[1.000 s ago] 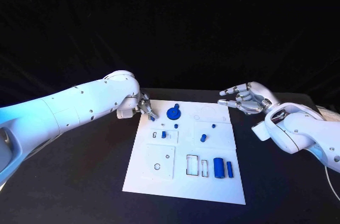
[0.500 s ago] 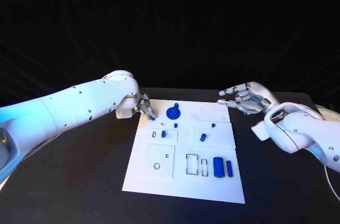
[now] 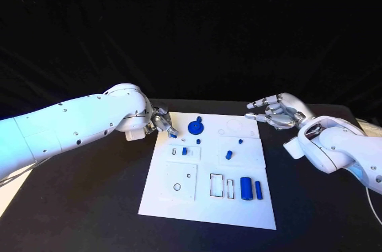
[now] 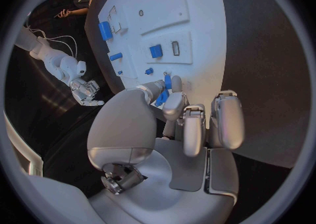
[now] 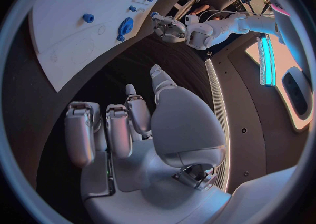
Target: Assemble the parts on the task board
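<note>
**Inspector:** Head view first. What do you have?

**Operator:** I see the left hand (image 3: 162,123) at the far left corner of the board (image 3: 207,208), pinching a small blue part (image 3: 172,134) at its fingertips. The blue gear (image 3: 195,127) sits just beside it on the board. The right hand (image 3: 275,111) hovers off the far right corner, released, fingers apart, grasping nothing.

**Inspector:** Left wrist view?

**Operator:** I confirm the grasp: the part (image 4: 163,90) is held between thumb and a finger, at the board's edge (image 4: 204,50). I cannot tell which seat it is meant for.

**Inspector:** Right wrist view?

**Operator:** The right hand (image 5: 125,129) is empty, well apart from the board (image 5: 66,34).

**Inspector:** Advice for the step?

**Operator:** In my judgement, I should keep the pinch firm, hold the part upright, line it over its seat before lowering, and keep clear of the gear.
</note>
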`<state>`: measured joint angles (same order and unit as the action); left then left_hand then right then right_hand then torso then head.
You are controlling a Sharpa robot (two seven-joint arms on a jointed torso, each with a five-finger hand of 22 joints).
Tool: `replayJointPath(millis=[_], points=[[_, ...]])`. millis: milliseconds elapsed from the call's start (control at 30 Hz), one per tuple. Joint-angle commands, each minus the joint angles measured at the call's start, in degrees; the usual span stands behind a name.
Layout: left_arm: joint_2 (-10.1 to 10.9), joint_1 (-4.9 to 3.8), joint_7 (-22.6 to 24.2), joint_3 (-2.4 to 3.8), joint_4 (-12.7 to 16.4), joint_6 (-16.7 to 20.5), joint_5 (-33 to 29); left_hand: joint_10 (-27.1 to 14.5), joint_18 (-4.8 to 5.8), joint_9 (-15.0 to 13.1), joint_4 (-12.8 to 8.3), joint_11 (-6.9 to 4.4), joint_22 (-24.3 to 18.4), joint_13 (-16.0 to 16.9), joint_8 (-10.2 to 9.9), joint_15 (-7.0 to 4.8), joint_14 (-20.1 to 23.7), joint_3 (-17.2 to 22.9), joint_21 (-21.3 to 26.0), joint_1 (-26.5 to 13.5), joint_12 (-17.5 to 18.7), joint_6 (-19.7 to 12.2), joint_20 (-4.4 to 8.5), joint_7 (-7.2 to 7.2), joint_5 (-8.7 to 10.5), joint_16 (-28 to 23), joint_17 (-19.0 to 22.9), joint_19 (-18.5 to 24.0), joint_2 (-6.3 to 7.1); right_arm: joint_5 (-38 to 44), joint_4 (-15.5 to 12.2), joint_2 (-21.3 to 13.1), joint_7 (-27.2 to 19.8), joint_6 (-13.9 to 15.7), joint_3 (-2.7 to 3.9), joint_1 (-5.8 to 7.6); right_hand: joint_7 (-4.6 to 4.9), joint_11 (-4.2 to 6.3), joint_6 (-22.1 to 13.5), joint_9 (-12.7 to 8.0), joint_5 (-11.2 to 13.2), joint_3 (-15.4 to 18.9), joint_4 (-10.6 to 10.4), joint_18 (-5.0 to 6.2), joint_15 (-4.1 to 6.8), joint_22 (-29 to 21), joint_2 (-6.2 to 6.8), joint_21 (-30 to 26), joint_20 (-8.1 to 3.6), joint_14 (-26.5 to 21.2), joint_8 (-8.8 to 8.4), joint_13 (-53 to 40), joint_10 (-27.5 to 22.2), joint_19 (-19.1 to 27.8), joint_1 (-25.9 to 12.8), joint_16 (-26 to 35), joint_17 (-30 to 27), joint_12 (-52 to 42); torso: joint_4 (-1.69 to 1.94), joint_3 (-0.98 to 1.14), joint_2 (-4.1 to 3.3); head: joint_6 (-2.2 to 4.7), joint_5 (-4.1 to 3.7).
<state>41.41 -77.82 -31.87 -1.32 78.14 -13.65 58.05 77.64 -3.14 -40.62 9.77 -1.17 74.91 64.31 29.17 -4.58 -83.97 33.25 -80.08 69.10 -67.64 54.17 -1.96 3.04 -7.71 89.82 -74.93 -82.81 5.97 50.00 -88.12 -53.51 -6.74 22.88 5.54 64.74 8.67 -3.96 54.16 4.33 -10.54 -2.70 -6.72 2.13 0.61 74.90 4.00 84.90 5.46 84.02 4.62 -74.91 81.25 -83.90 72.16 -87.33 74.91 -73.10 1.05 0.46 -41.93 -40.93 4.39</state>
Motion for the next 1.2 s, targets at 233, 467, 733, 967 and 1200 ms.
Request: replayJointPath(millis=[233,467,733,967,1200], points=[[3.85,1.31,5.25,-0.96,6.81,5.11,5.80,0.59,-0.03,0.04,-8.61,-0.21,2.94,0.08,0.45,0.19,-6.03,9.03,-0.35,-0.53,-0.23,0.81,-0.09,-0.25,-0.03,0.18,-15.07,-0.31,0.61,0.07,-0.01,-0.07,-0.24,-0.59,-0.02,-0.10,0.05,0.26,0.36,0.09,-0.38,0.30,0.05,0.33,0.04,3.53,-0.70,-0.32,-0.14,4.80,0.22,-3.87,0.10,-0.80,-0.04,0.36,10.14,-0.05,0.36,0.04,0.21,-0.16,0.12],[4.73,2.34,6.53,-1.21,8.62,6.67,10.41,1.09,0.02,0.14,-8.87,-0.30,3.16,0.73,0.51,0.16,-6.03,9.40,-0.50,-0.62,-0.84,1.25,-0.06,-0.35,-0.03,0.18,-15.07,-0.43,1.01,0.07,-0.01,-0.05,-0.34,-0.53,-0.02,-0.19,0.05,0.26,0.36,0.09,-0.38,0.30,0.05,0.33,0.04,3.53,-0.70,-0.32,-0.14,4.80,0.22,-3.87,0.10,-0.80,-0.04,0.36,10.14,-0.05,0.42,0.00,0.23,-0.49,0.18],[4.29,3.17,5.82,-1.32,8.54,6.71,13.11,1.20,0.05,0.18,-8.95,-0.33,3.30,0.85,0.51,0.15,-6.03,9.51,-0.60,-0.65,-0.95,1.39,-0.05,-0.38,-0.03,0.18,-15.07,-0.51,1.14,0.09,-0.01,-0.01,-0.39,-0.54,-0.02,-0.30,0.03,0.27,0.41,0.09,-0.46,0.46,-0.05,0.34,0.05,3.48,-0.86,-0.35,-0.15,4.78,0.24,-3.80,0.07,-0.78,-0.07,0.43,10.05,0.03,0.34,-0.02,0.20,-0.78,0.23],[3.39,3.95,3.82,-1.34,7.88,5.78,13.81,1.34,0.07,0.22,-9.02,-0.35,3.37,1.02,0.50,0.13,-6.03,9.61,-0.65,-0.66,-1.11,1.49,-0.04,-0.41,-0.02,0.18,-15.07,-0.55,1.23,0.09,-0.03,0.02,-0.41,-0.57,-0.02,-0.36,0.03,0.27,0.41,0.09,-0.46,0.46,-0.05,0.34,0.05,3.48,-0.86,-0.35,-0.15,4.78,0.24,-3.80,0.07,-0.78,-0.07,0.43,10.05,0.03,0.34,0.04,0.21,-0.94,0.26],[2.85,4.30,2.39,-1.35,7.16,3.39,13.86,1.36,0.06,0.24,-9.06,-0.36,3.35,1.02,0.50,0.12,-6.03,9.66,-0.63,-0.65,-1.12,1.53,-0.04,-0.42,-0.02,0.18,-15.07,-0.53,1.27,0.09,-0.05,0.02,-0.43,-0.60,-0.02,-0.39,0.03,0.27,0.41,0.09,-0.46,0.46,-0.05,0.34,0.05,3.48,-0.86,-0.35,-0.15,4.78,0.24,-3.80,0.07,-0.78,-0.07,0.43,10.05,0.03,0.34,0.07,0.22,-1.11,0.31]])
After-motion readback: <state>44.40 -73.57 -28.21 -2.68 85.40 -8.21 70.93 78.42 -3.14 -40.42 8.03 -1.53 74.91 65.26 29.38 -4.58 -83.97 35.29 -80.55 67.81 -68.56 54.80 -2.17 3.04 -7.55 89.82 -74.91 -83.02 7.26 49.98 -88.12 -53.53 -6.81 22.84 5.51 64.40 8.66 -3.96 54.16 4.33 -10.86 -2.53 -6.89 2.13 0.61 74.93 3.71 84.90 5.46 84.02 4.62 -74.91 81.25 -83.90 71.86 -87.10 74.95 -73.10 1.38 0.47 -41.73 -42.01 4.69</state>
